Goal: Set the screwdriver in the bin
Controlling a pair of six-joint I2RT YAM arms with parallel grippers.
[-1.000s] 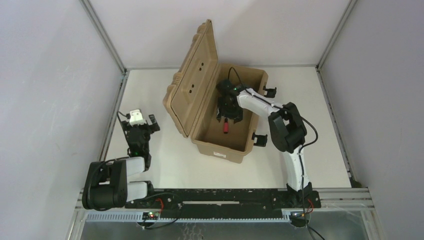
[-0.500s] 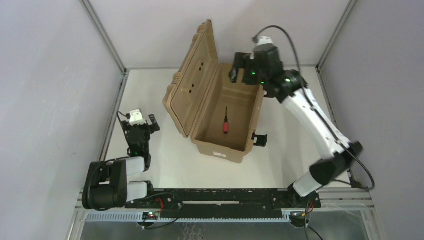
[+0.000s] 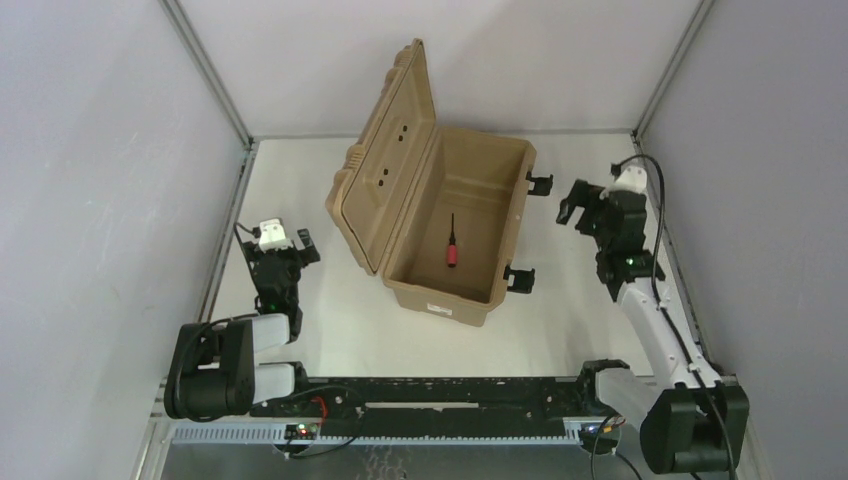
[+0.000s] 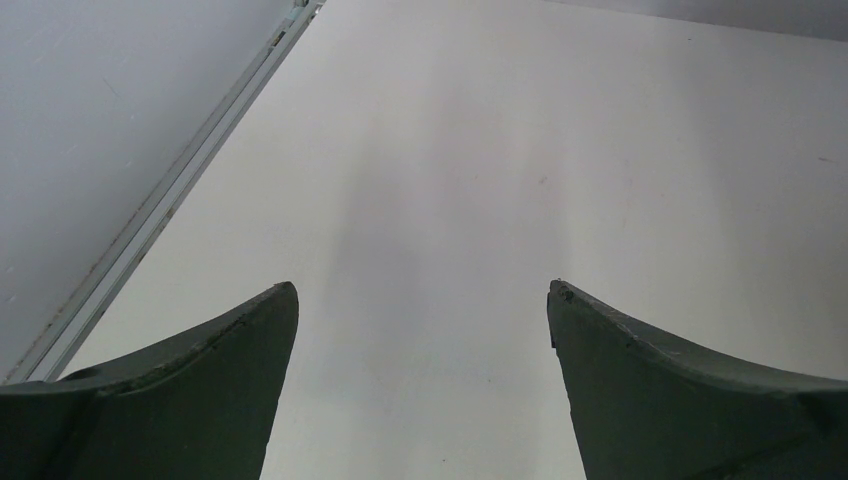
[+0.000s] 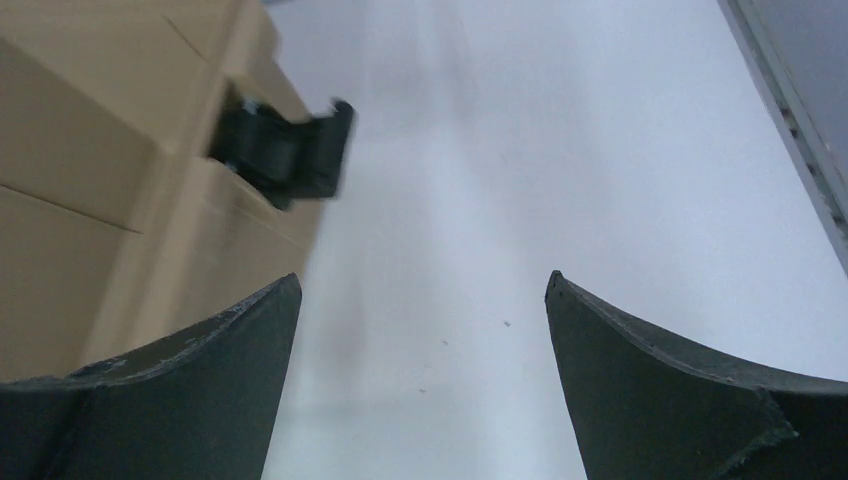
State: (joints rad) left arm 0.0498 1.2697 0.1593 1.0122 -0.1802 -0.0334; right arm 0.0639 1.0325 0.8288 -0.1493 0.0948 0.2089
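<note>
The screwdriver (image 3: 451, 243), red handle and thin black shaft, lies on the floor inside the tan bin (image 3: 505, 255), whose ribbed lid (image 3: 385, 165) stands open on the left. My right gripper (image 3: 588, 208) is open and empty over the table right of the bin; its wrist view (image 5: 422, 290) shows the bin's wall (image 5: 90, 200) and a black latch (image 5: 285, 150) to its left. My left gripper (image 3: 290, 243) is open and empty at the table's left, with only bare table between its fingers in the wrist view (image 4: 422, 290). The screwdriver is hidden in both wrist views.
Grey walls with metal rails close in the table on the left (image 3: 225, 225), back and right (image 3: 665, 225). Black latches (image 3: 518, 278) stick out from the bin's right side. The arms' base rail (image 3: 430, 395) runs along the near edge.
My right gripper let go of the screwdriver inside the bin, rose out above the bin's far end, then swung down to the table right of the bin. The left arm has not moved.
</note>
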